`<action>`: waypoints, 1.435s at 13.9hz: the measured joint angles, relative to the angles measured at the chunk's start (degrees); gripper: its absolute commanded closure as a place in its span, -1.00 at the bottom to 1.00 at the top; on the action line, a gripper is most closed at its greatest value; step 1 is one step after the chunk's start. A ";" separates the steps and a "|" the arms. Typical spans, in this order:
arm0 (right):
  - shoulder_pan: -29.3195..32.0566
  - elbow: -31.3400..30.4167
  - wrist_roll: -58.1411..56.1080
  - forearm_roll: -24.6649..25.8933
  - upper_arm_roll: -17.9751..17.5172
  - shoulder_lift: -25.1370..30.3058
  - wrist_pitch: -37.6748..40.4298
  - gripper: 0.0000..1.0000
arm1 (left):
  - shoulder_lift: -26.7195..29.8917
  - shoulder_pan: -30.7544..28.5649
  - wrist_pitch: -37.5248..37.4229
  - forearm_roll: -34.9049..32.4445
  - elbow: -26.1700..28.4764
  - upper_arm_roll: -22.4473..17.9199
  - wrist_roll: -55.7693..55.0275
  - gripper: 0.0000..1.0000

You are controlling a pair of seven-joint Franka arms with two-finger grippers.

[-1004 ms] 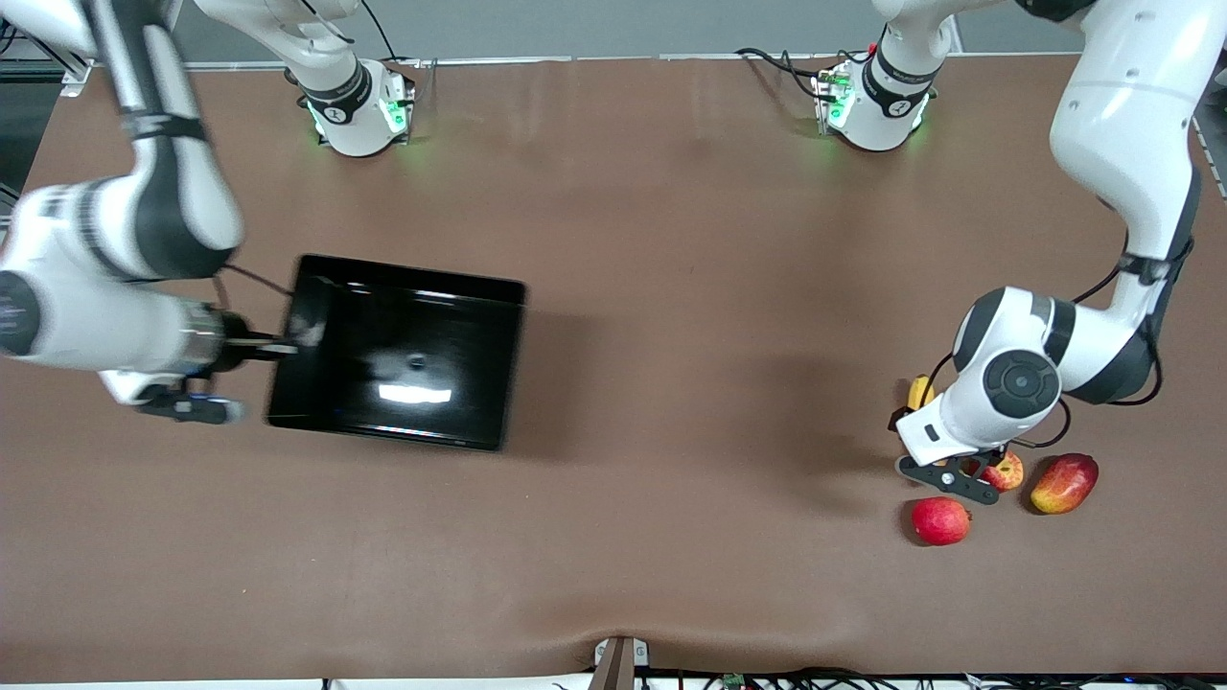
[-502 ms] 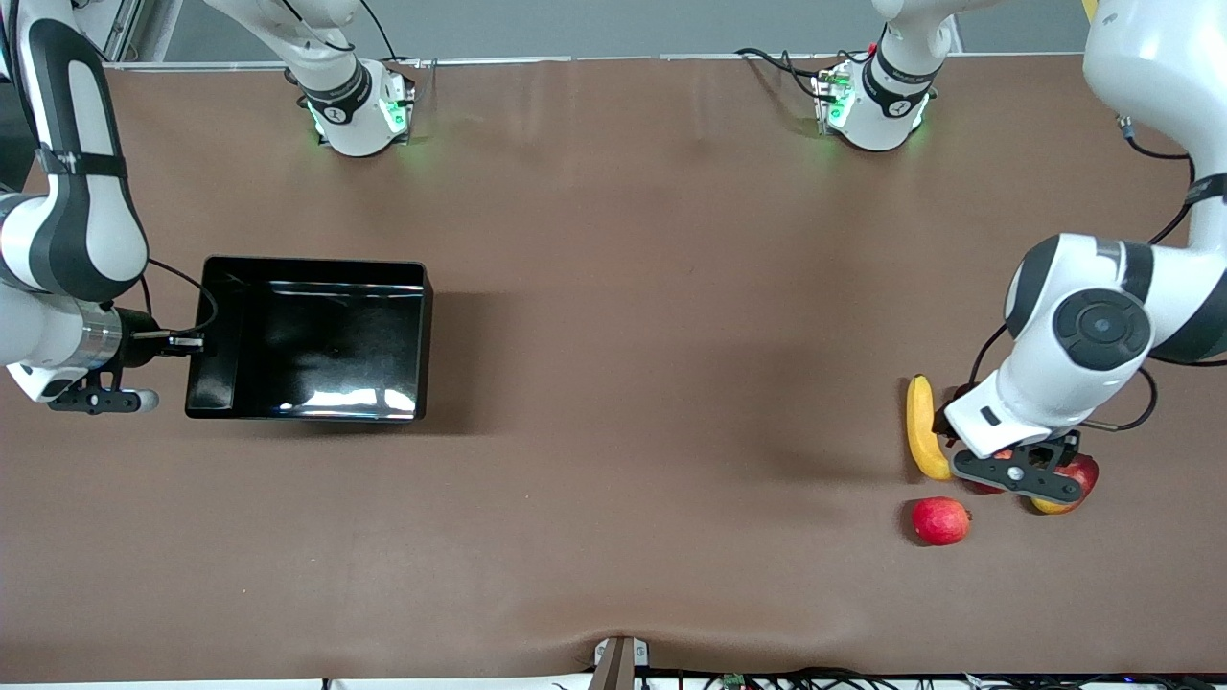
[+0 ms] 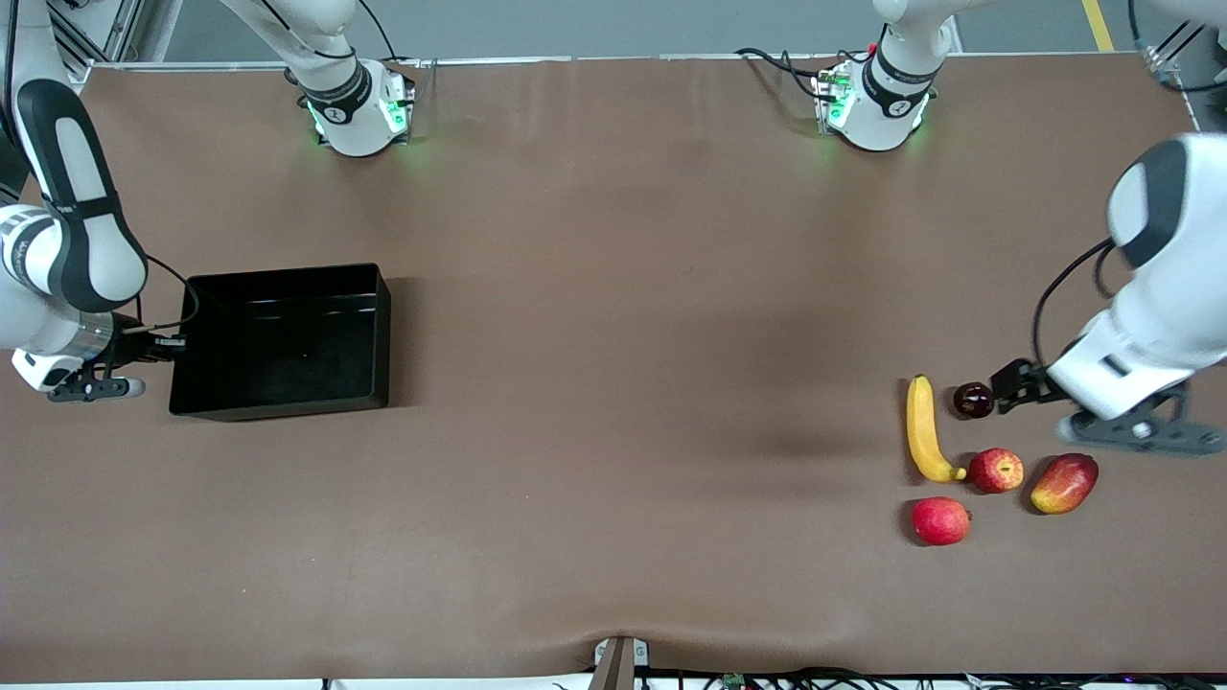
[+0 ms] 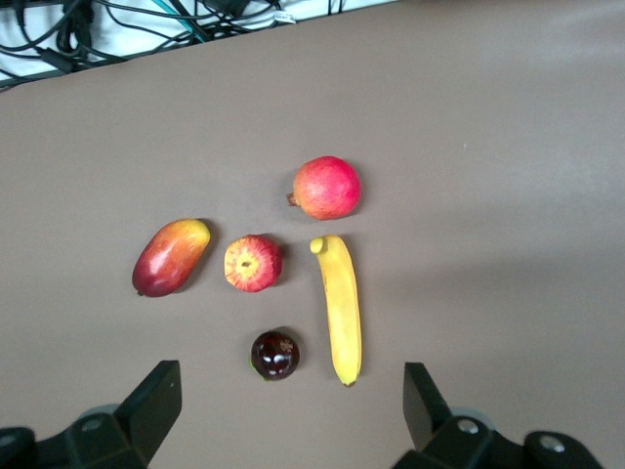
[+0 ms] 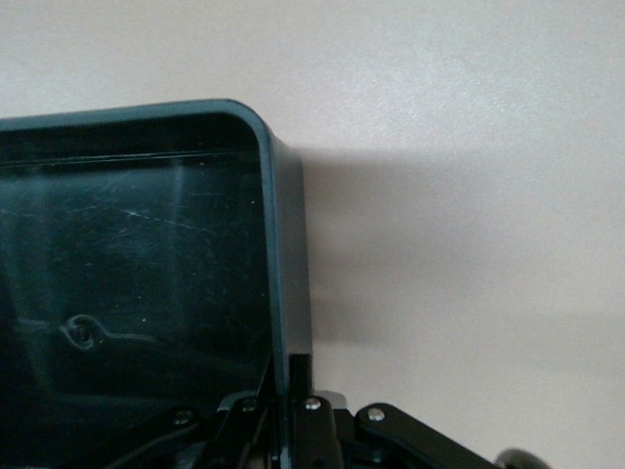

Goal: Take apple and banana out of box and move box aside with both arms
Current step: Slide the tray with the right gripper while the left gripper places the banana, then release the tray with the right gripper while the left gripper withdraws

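The black box (image 3: 278,340) sits toward the right arm's end of the table. My right gripper (image 3: 177,343) is shut on the box's end wall (image 5: 278,244), one finger on each side of the rim, as the right wrist view shows at the right gripper (image 5: 293,376). The yellow banana (image 3: 925,428) (image 4: 339,308) and the red-and-yellow apple (image 3: 995,470) (image 4: 252,263) lie on the table toward the left arm's end. My left gripper (image 3: 1007,388) (image 4: 290,405) hangs open and empty over the table beside a dark round fruit (image 3: 973,400).
A pinkish-red round fruit (image 3: 940,520) (image 4: 326,188) lies nearest the front camera. A red-and-yellow mango (image 3: 1063,483) (image 4: 170,256) lies beside the apple. The dark fruit (image 4: 274,354) sits beside the banana's tip. Brown table (image 3: 623,383) stretches between box and fruits.
The right arm has moved the box toward its own end of the table. The left gripper has drawn back off the fruits, uncovering the banana, the apple and the dark fruit.
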State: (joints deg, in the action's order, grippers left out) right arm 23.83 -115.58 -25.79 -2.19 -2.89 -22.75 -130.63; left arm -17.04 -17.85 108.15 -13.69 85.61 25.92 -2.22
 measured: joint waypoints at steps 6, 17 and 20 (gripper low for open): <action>1.42 -1.33 0.45 -0.48 -0.44 0.15 -2.00 0.77 | 7.72 0.11 -6.78 4.07 0.08 0.17 -0.07 -1.00; -4.17 26.28 -6.30 -0.81 -2.01 0.26 26.04 -1.00 | 17.92 14.78 -14.63 11.25 4.63 -16.10 -0.27 -1.00; -7.24 35.14 -6.32 -0.82 -2.07 -0.44 29.99 -1.00 | 17.85 14.78 -14.63 11.26 5.21 -16.22 -0.22 -1.00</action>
State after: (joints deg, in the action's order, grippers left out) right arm 16.59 -80.44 -32.11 -3.01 -4.96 -23.19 -100.64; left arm 0.81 -3.07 93.52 -2.43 90.82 9.70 -2.44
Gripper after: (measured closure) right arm 0.000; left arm 0.000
